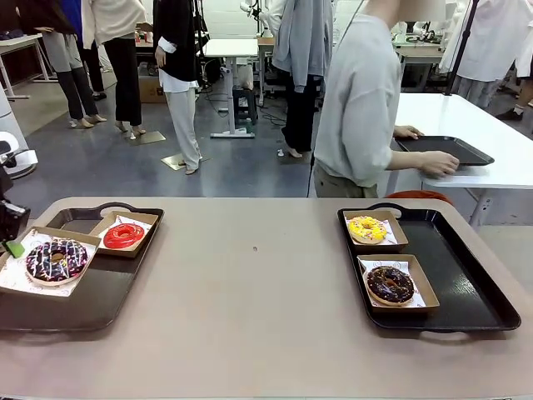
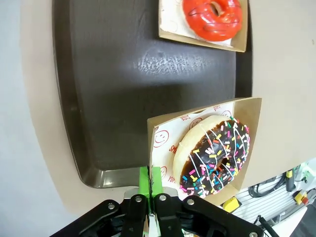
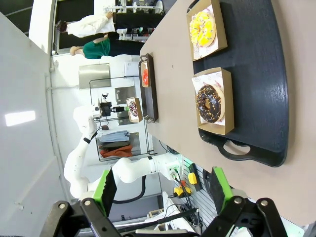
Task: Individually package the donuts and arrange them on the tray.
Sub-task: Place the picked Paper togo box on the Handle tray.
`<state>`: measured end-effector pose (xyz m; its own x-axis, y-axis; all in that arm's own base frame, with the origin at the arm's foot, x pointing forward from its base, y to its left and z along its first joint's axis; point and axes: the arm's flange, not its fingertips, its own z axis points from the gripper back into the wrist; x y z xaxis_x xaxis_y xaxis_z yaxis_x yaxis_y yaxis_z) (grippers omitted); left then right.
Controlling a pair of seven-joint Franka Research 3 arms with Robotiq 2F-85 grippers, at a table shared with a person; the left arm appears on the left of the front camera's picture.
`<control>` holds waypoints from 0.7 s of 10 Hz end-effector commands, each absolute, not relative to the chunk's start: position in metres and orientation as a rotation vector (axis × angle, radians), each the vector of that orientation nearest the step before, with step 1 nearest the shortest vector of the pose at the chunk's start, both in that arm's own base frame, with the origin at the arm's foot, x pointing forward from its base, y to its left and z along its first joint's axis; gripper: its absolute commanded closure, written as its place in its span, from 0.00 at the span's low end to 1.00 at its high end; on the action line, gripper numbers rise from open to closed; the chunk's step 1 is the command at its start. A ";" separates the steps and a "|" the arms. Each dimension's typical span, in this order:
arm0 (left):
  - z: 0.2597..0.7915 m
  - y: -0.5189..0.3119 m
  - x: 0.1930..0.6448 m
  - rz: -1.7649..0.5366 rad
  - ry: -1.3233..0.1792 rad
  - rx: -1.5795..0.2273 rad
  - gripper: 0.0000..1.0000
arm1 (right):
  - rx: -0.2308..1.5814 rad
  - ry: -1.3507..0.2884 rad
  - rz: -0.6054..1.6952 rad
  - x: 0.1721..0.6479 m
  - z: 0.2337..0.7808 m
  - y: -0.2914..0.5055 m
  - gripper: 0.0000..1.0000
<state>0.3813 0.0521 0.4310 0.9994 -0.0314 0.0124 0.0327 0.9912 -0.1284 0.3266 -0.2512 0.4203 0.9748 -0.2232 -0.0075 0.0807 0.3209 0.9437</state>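
**Four boxed donuts on two trays, left gripper pinching one box**

At the table's near left corner, the left gripper has its green pads pressed together on the edge of a kraft paper box, lifting it so that it overhangs the near left edge of the left tray. In that box sits the dark purple donut with white drizzle and coloured sprinkles (its liner paper carries red smiley prints). Just beyond it, toward the tray's far edge, the red donut lies in its own open box, apart from the held one.

The right gripper hangs above the table's near right side, its jaws spread wide with nothing between them.

On the right tray, the chocolate donut rests in a box along the tray's left edge toward the near end; the yellow donut with sprinkles occupies a box at the tray's far left corner. The two boxes sit close, seemingly not quite touching, though the front view is too coarse to be sure.

Beyond the table's far edge, a person in a grey top stands turned away, both hands on another black tray on a white table.
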 end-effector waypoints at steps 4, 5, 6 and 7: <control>0.395 0.066 0.375 0.019 -0.068 -0.101 0.99 | 1.232 -0.132 -0.202 0.327 0.421 -0.252 0.00; 0.390 0.068 0.382 0.026 -0.065 -0.080 0.99 | 1.232 -0.132 -0.202 0.327 0.421 -0.252 0.00; 0.385 0.067 0.386 0.030 -0.068 -0.073 0.99 | 1.232 -0.132 -0.202 0.327 0.421 -0.252 0.00; 0.381 0.066 0.392 0.021 -0.059 -0.066 0.99 | 1.232 -0.132 -0.202 0.327 0.421 -0.252 0.00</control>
